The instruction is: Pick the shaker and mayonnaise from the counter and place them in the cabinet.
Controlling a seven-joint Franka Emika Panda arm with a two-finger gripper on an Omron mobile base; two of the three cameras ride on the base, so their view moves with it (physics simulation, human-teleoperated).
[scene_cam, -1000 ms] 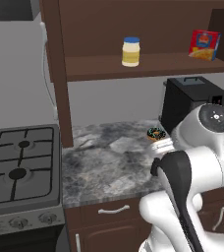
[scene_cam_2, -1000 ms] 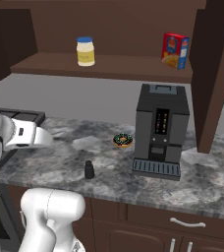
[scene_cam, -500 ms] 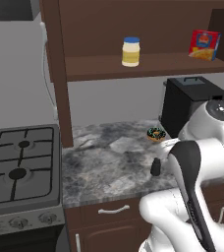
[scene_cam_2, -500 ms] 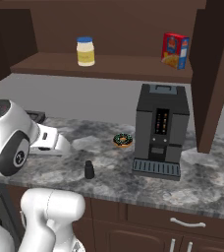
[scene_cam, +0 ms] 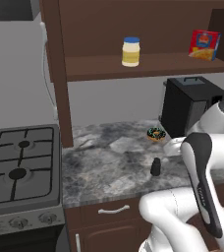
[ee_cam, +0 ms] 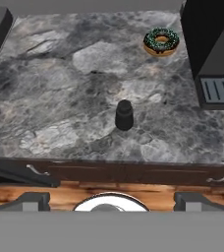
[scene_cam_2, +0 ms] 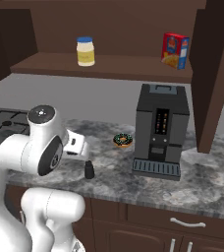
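Just one shaker (ee_cam: pixel 124 115), one mayonnaise (scene_cam: pixel 130 51)

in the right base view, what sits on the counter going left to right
shaker → chocolate sprinkled donut → black coffee machine

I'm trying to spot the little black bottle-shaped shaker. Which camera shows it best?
The hand view: the small black bottle-shaped shaker stands central and unobstructed on the grey mottled stone counter. The left base view shows it smaller; in the right base view it stands close beside the white arm.
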